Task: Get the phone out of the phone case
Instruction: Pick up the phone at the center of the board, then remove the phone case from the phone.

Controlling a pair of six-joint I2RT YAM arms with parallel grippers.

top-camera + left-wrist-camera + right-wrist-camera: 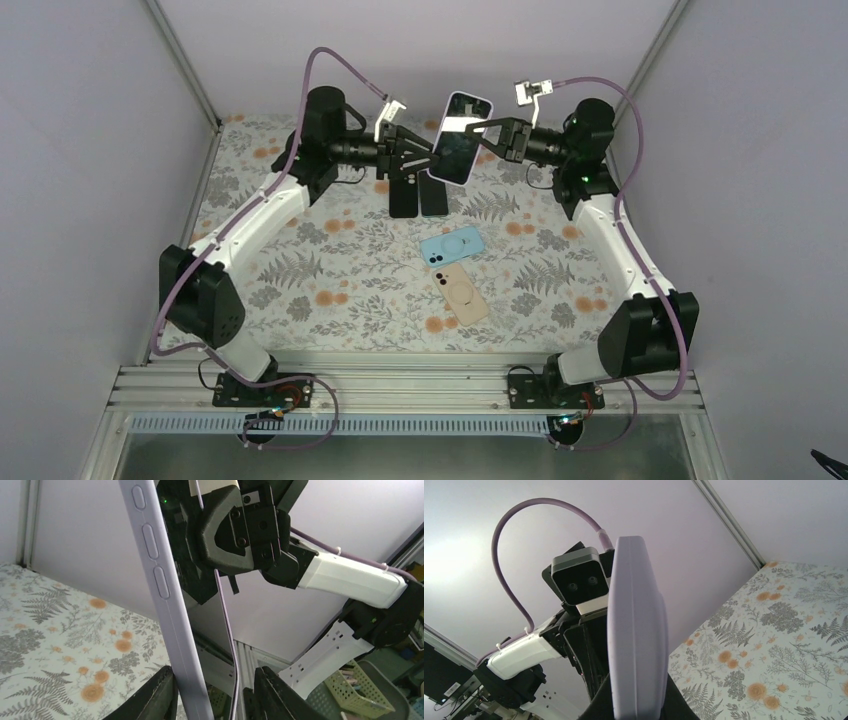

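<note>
The phone (455, 155), dark-screened, sits in a lilac phone case (470, 97) held upright in the air over the far middle of the table. My right gripper (492, 130) is shut on its right side; in the right wrist view the case's edge (636, 630) fills the space between the black fingers (636, 702). My left gripper (425, 160) is at the lower left side. In the left wrist view the case's buttoned edge (160, 605) leans on the left finger (150, 695), and a thin lilac lip (229, 640) stands apart from the right finger (280, 695). That gripper (215, 700) is open.
On the floral table (300, 270) lie a blue-cased phone (452, 245) and a beige-cased one (462, 292) near the middle. Two dark flat slabs (420, 198) lie below the held phone. Pale walls enclose the table on three sides.
</note>
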